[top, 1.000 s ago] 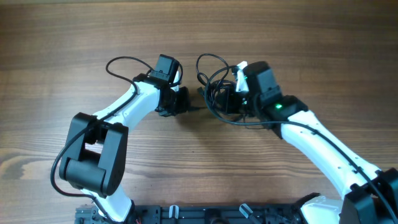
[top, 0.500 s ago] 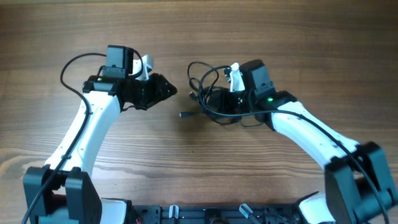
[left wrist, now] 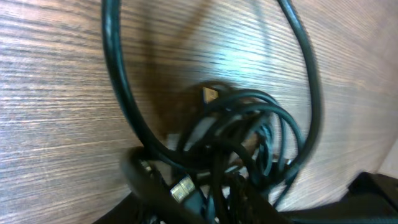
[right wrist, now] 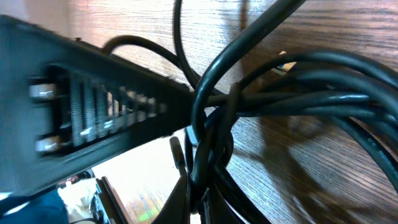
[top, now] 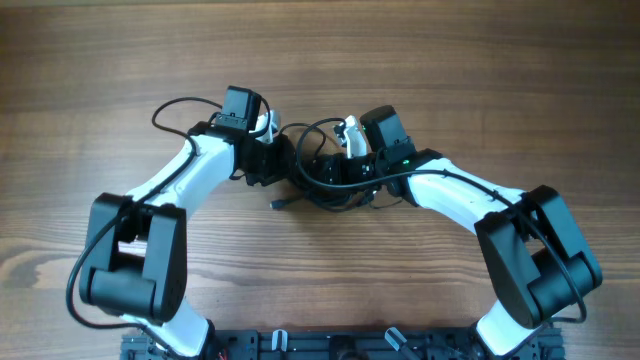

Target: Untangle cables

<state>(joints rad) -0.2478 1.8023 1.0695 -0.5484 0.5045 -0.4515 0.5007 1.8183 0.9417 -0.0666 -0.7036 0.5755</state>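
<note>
The cables form a black knotted clump at the table's middle, with one plug end trailing toward the front left. My right gripper is shut on a bundle of strands; in the right wrist view its fingers pinch the cables tightly. My left gripper presses into the clump's left side. In the left wrist view the cables and a metal plug crowd right against the jaws, hiding how they stand. The left gripper's ribbed black body fills the right wrist view's left.
The left arm's thick black wire loops out behind its wrist. A black rail runs along the table's front edge between the two arm bases. Bare wood table surrounds the clump.
The left arm swung out to the left away from the clump, then came back in against its left side. The right gripper carried the clump leftward, staying shut.
</note>
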